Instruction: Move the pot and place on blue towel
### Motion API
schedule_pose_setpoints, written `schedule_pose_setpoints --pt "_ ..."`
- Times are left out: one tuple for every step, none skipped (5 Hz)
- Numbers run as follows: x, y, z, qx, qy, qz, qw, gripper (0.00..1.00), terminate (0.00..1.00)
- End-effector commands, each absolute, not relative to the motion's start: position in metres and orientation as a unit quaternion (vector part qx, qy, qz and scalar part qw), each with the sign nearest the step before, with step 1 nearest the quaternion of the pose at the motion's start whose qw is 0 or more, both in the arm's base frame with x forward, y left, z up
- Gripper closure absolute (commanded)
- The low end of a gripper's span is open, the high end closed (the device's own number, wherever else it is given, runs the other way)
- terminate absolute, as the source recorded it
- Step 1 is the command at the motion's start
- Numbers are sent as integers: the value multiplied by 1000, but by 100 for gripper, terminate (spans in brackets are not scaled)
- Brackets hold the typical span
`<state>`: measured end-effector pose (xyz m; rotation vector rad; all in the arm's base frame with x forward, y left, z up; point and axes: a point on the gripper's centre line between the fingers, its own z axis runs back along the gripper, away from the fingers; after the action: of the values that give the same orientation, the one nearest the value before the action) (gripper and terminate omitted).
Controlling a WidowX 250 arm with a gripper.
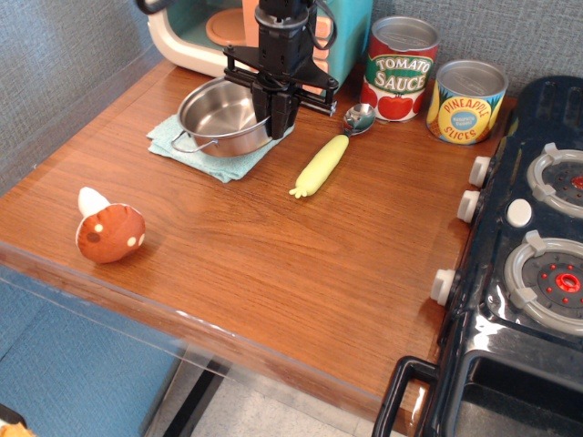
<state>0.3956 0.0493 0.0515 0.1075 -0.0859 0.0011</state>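
Observation:
The shiny steel pot [219, 114] is held above the light teal-blue towel [169, 142] at the back left of the wooden table. Its wire loop handle points to the front left. The towel shows only around the pot's left and front sides. My gripper [279, 123] hangs straight down over the pot's right rim. Its black fingers are close together on that rim, so it looks shut on the pot. The rim part between the fingers is hidden.
A toy mushroom [109, 232] lies at the front left. A spoon with a yellow handle lies right of the pot. A tomato sauce can [401, 68] and a pineapple can [466, 100] stand behind. A toy microwave [196, 41] stands at the back, and a black toy stove [528, 255] at the right.

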Motion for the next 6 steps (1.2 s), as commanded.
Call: schedule_pose_setpoints --pt "419 76 67 98 -75 26 992 100 0" --pt "419 86 63 110 -71 36 991 100 0" --pt "417 88 58 116 -57 38 991 0 0" --pt "414 87 61 116 -50 40 991 0 0" --pt "406 88 71 104 -55 40 992 0 0" --pt "388 86 90 83 -64 26 994 0 0"
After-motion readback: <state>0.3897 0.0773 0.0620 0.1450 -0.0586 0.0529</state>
